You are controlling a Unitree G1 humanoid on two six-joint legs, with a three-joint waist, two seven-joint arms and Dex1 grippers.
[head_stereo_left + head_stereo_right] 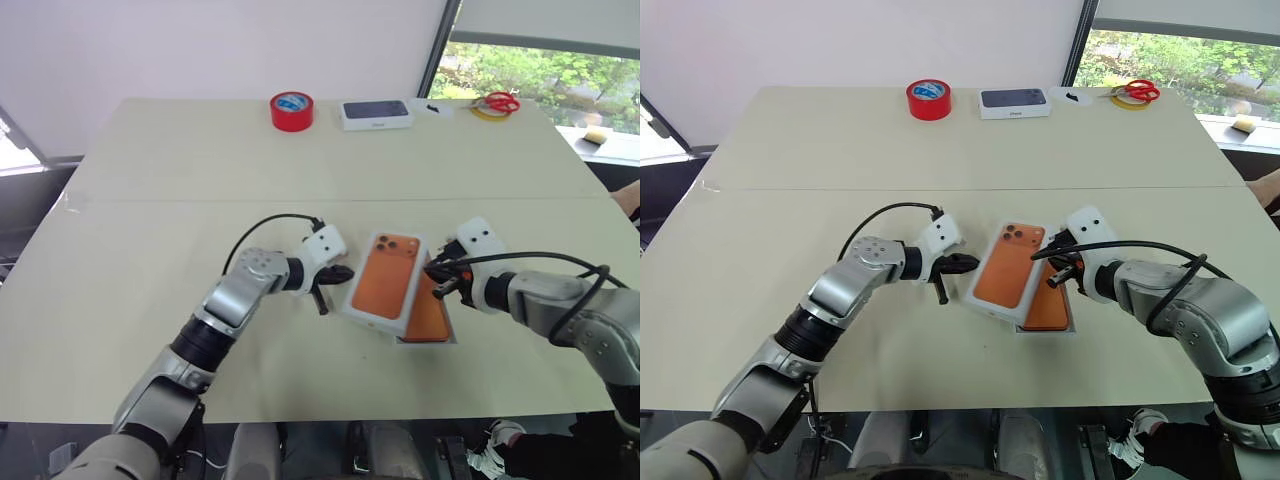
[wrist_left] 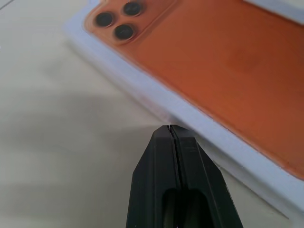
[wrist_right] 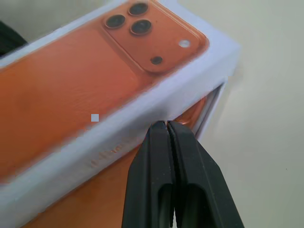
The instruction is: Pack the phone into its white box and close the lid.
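Left wrist view: left gripper fingers pressed shut, empty, tips just beside the long white edge of the lid. Right gripper fingers likewise shut on nothing, tips against the lid's opposite white wall; lid lying askew over the white box, with the phone showing orange inside at the uncovered side. Far across the counter: red tape roll, dark-topped white box, red scissors, well apart.

you've got the white lid printed with an orange phone picture, the orange phone, a red tape roll, a cream table.
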